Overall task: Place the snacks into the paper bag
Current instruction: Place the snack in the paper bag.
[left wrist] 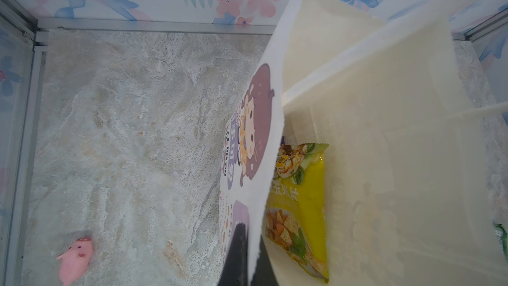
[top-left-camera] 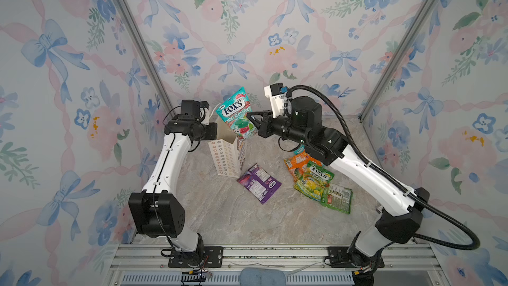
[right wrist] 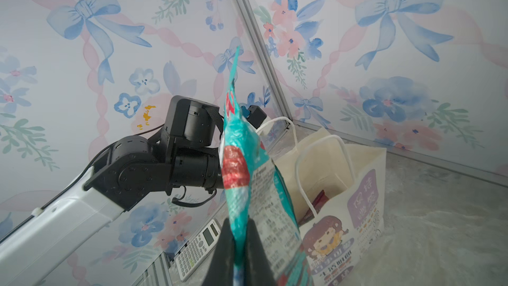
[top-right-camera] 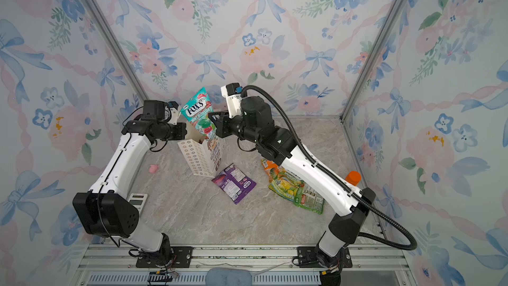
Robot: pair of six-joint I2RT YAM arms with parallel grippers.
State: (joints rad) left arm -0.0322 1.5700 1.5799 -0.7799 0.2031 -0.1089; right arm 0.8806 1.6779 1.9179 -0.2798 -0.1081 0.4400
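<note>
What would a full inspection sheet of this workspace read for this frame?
Surface: marble-patterned tabletop, no spills seen.
Job's things: paper bag upright, a yellow pouch inside; teal FOX'S Mint Blossom pouch held upright at its opening; purple pouch flat on the table; pile of orange, yellow-green and green pouches beside the right arm.
Clutter: pink pig toy, calculator, orange-capped bottle.
Grippers: left gripper shut on the bag's printed wall; right gripper shut on the teal pouch.
Cables: black corrugated conduit loops off the right arm.
Surroundings: floral wallpaper, aluminium frame post; nothing else seen.
</note>
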